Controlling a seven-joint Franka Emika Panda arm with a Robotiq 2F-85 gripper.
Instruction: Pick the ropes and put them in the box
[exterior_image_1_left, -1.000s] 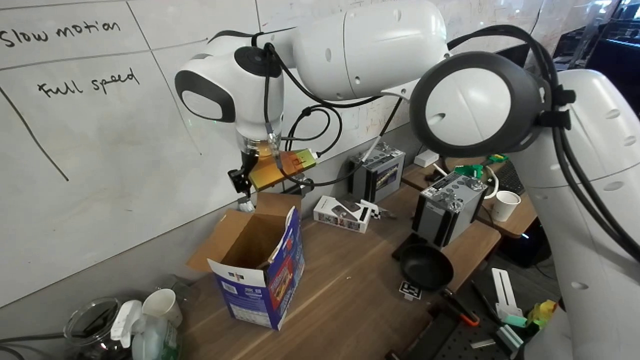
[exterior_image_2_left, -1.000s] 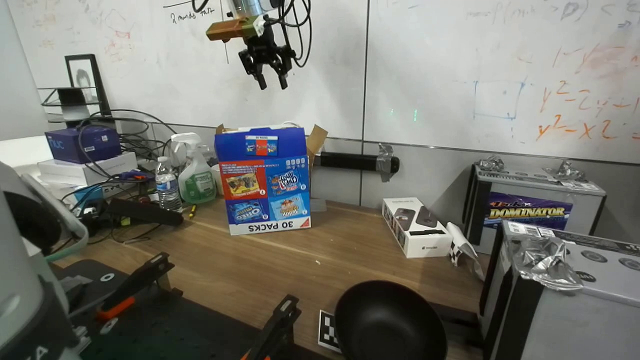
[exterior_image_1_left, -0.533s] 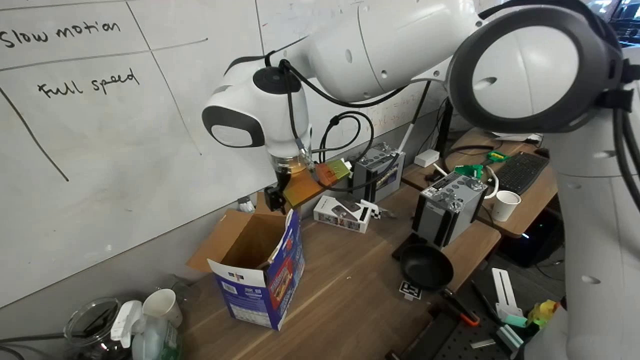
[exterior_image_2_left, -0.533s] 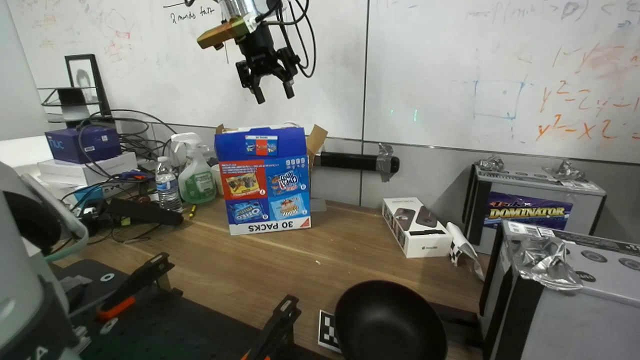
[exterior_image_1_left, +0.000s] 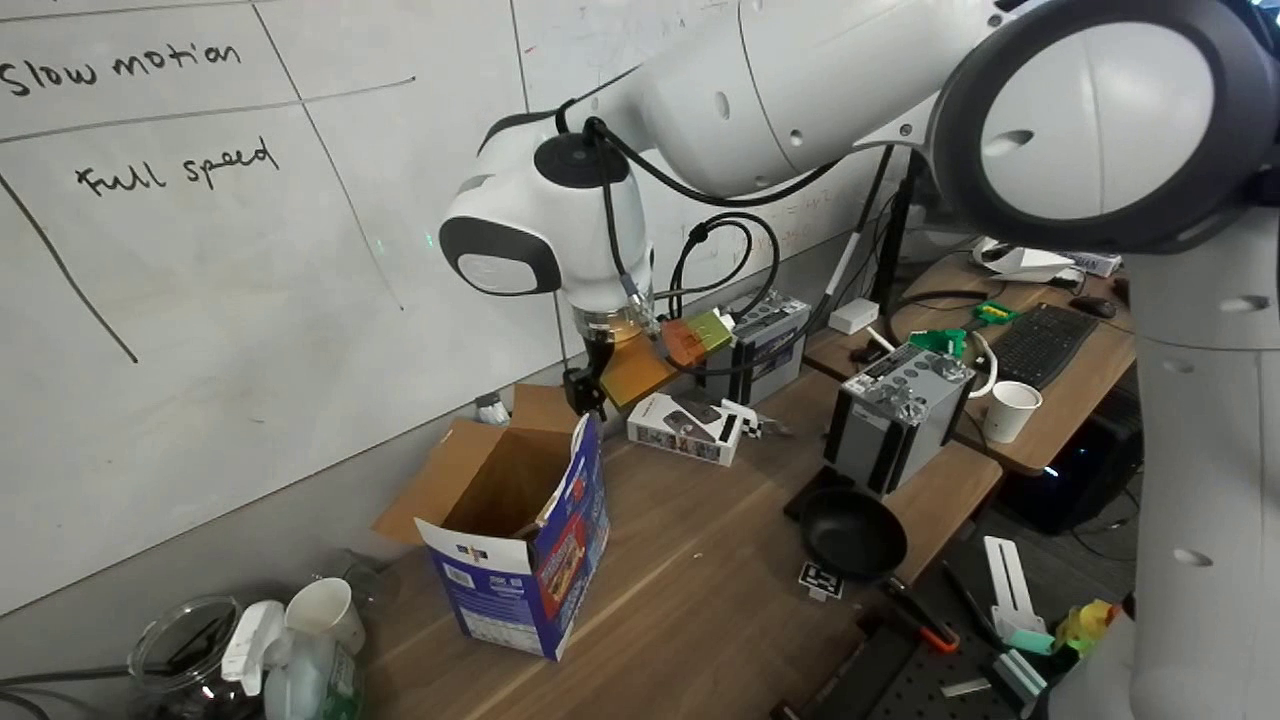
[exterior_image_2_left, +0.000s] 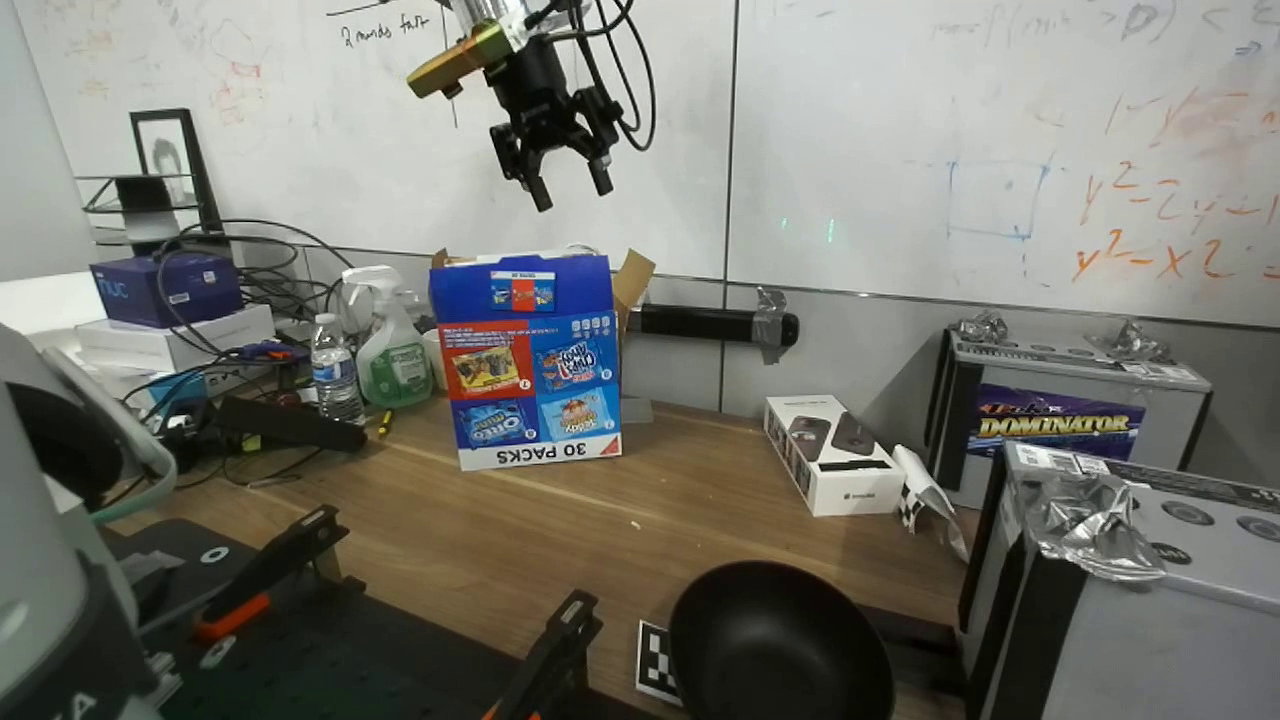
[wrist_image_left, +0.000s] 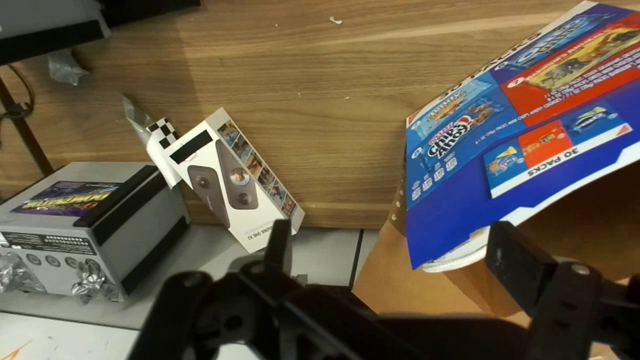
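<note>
In an exterior view, my claw (exterior_image_2_left: 572, 193) is hanging high at twelve o'clock from the box (exterior_image_2_left: 528, 362), its fingers (exterior_image_2_left: 541, 193) standing wide apart and gripping nothing. The box is standing mouth-up on the wooden table (exterior_image_2_left: 560, 530), its main print running upside down, apparently because its base is serving as the mouth. In an exterior view, brown flaps (exterior_image_1_left: 440, 475) are leaning outward at nine and one o'clock, presumably giving limp ropes a wider way in. (Of the ropes I am making out nothing certain: a white curved band (wrist_image_left: 457, 261) is showing at the box's rim in the wrist view, perhaps rope, perhaps torn card.) I am judging the spread fingers to be serving a release or the next pick. The wrist view is placing the box toward three o'clock, so coming straight down from here would be risking a knock on the rim. A black pan (exterior_image_2_left: 780, 640) is sitting near the box's five o'clock, likely outside the drop path.
</note>
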